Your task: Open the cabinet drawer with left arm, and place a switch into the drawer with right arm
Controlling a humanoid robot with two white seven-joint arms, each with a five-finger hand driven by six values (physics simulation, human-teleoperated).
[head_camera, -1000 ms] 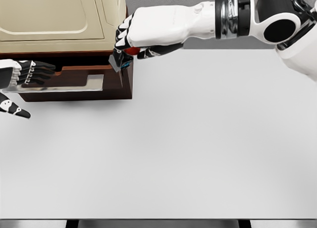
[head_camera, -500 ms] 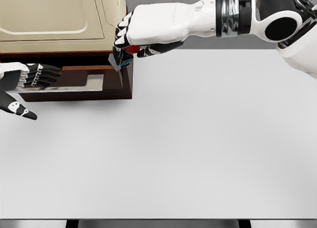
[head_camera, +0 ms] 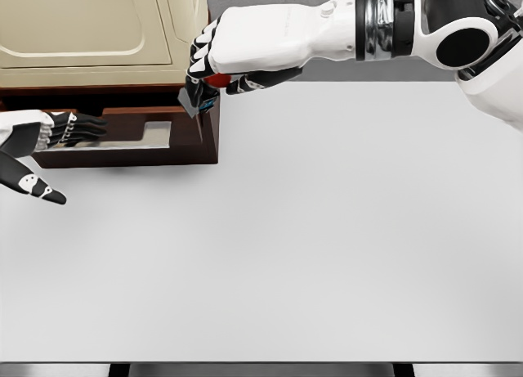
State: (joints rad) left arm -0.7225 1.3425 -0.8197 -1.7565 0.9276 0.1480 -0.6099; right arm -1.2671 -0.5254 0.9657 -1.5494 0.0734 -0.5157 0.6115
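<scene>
While our right robot hand [head_camera: 214, 66] pinches the switch [head_camera: 203, 99] over the open drawer [head_camera: 122, 140] at its right end, our left robot hand [head_camera: 41, 144] hovers spread over the drawer's left part.

- A simulated test bench rather than a lived-in room; every surface is rendered flat and spotless, without wear or clutter
- A broad, pale grey table [head_camera: 327, 246] fills most of the head view; its front edge shows a thin metallic strip above dark supports
- A cream-topped cabinet [head_camera: 98, 33] with a dark wood-brown base stands at the table's far left corner; its drawer [head_camera: 122, 140] stands pulled out
- Behind the table lies only a plain grey band of backdrop; no walls, windows or furnishings mark a home, shop or office
- White, jointed humanoid arms with black-segmented fingers reach in from both sides
</scene>
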